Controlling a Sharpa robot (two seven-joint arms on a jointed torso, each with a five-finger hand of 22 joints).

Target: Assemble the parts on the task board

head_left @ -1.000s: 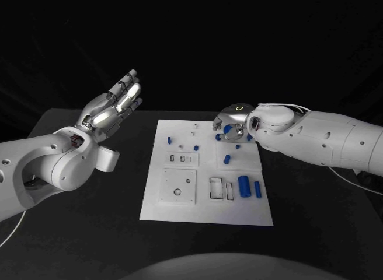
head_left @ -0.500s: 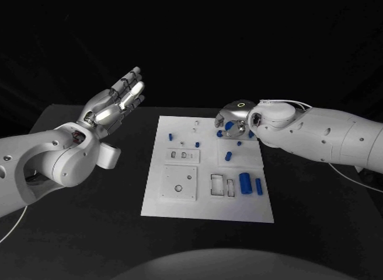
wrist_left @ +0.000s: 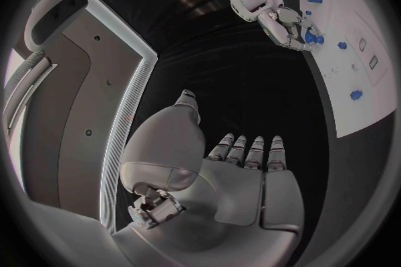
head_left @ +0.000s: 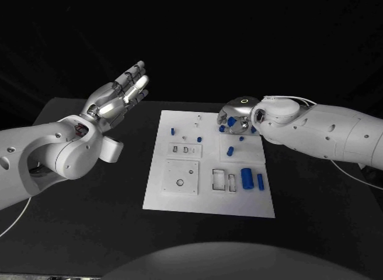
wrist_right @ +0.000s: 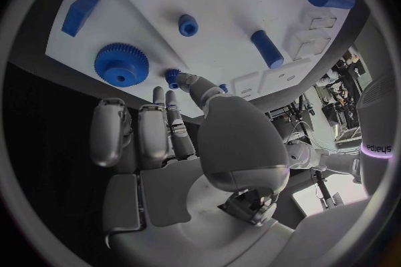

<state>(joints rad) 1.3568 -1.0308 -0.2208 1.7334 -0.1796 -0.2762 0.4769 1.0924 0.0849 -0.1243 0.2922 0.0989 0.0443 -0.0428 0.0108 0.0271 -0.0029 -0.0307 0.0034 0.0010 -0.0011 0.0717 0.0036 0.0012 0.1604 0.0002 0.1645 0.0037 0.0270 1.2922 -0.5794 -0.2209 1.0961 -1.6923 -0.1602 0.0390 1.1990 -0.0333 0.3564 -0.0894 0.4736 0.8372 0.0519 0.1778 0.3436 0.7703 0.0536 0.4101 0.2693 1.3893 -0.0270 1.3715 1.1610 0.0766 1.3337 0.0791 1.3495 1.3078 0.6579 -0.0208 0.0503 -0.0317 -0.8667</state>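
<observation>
The silver left hand [head_left: 118, 99] is raised beside the white rectangular task board [head_left: 210, 204] with straight spread fingers and holds nothing, while the silver right hand [head_left: 236, 114] reaches for a small blue gear part [wrist_right: 173, 75] over the board's far right corner.

Only one faint marking, an upside-down word, "sharpa", on a grey housing [wrist_right: 380, 140] beside the right hand [wrist_right: 196, 147]; nothing legible on the task board [head_left: 210, 198] or parts.
</observation>
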